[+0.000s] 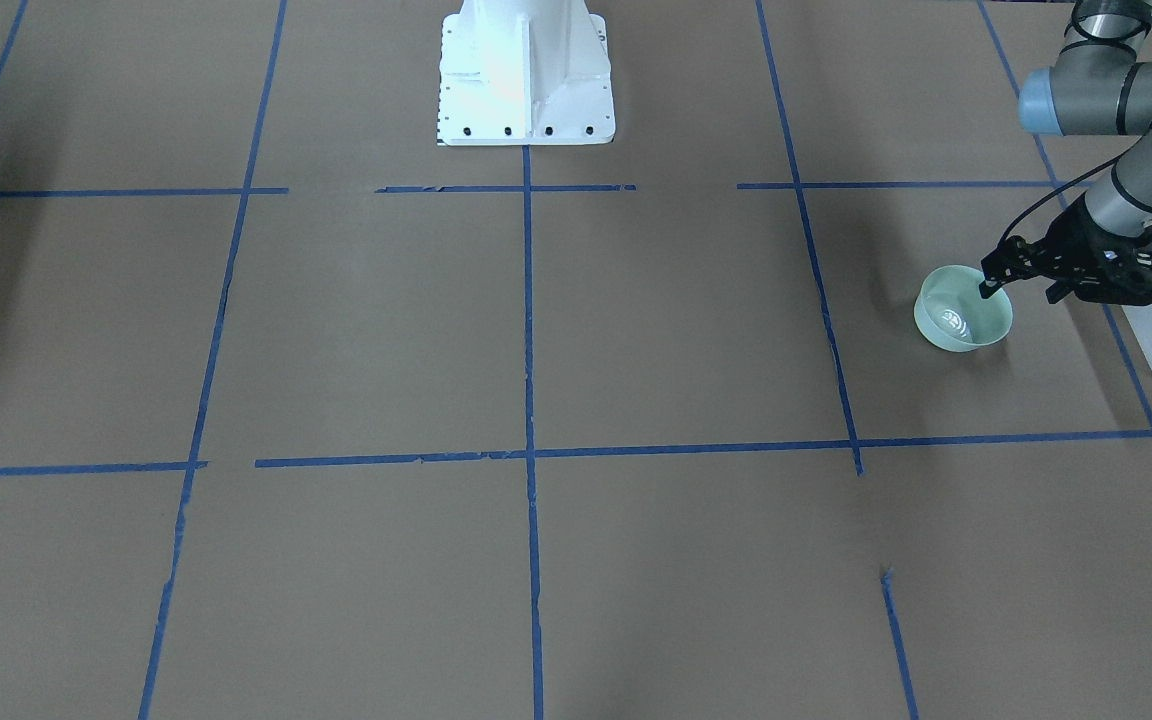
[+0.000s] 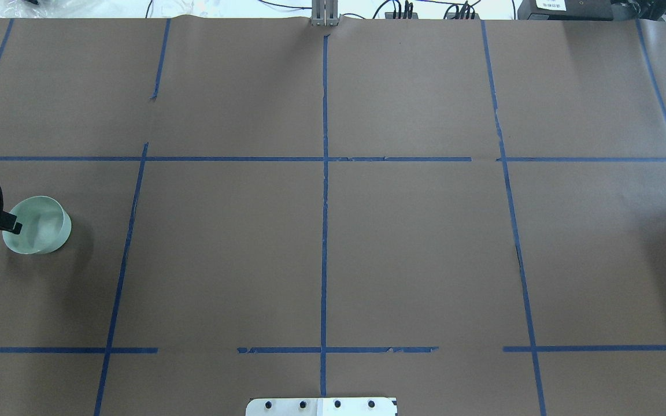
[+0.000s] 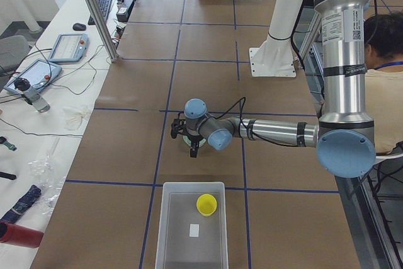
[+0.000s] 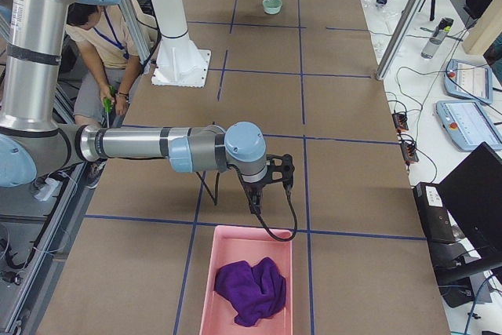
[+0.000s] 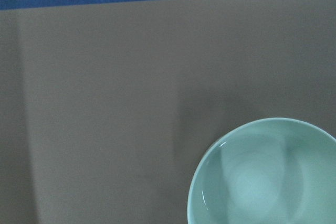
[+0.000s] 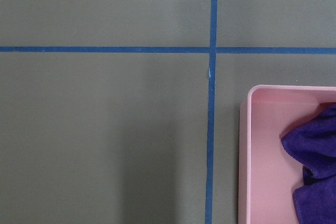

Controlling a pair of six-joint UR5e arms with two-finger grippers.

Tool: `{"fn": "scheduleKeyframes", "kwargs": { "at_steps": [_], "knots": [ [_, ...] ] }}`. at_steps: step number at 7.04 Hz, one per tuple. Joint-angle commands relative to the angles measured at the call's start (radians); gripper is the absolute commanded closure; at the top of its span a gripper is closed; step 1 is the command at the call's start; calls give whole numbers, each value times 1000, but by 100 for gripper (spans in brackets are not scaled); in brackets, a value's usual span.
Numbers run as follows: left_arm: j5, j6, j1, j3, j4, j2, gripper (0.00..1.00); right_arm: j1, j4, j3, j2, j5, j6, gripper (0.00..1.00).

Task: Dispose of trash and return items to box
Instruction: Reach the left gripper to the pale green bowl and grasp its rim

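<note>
A pale green bowl (image 1: 956,318) stands on the brown table at the robot's left end; it also shows in the overhead view (image 2: 41,226) and fills the lower right of the left wrist view (image 5: 265,177). My left gripper (image 1: 1020,293) is open above the bowl's rim. The frosted white box (image 3: 182,237) sits just beyond the bowl, with the yellow cup (image 3: 206,204) and a small white label inside. My right gripper (image 4: 256,203) hangs above the table by a pink tray; it is open.
The pink tray (image 4: 210,288) holds a purple cloth (image 4: 251,288) at the robot's right end; both show in the right wrist view (image 6: 252,145). The white robot pedestal (image 1: 526,75) stands mid-table at the robot's side. A seated person (image 3: 384,92) is beside the robot.
</note>
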State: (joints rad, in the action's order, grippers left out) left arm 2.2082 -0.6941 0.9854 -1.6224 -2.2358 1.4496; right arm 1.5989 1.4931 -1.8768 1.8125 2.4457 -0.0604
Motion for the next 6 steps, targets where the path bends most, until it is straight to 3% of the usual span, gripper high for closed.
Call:
{"fn": "scheduleKeyframes", "kwargs": {
  "at_steps": [1,6],
  "knots": [
    [-2,-5,-13,56,-87,2,28,-7,-1,-5,1,3,-1,0],
    [-1,-13,-34,55,-87,17,59,-14,1,-16,1,13,-1,0]
  ]
}}
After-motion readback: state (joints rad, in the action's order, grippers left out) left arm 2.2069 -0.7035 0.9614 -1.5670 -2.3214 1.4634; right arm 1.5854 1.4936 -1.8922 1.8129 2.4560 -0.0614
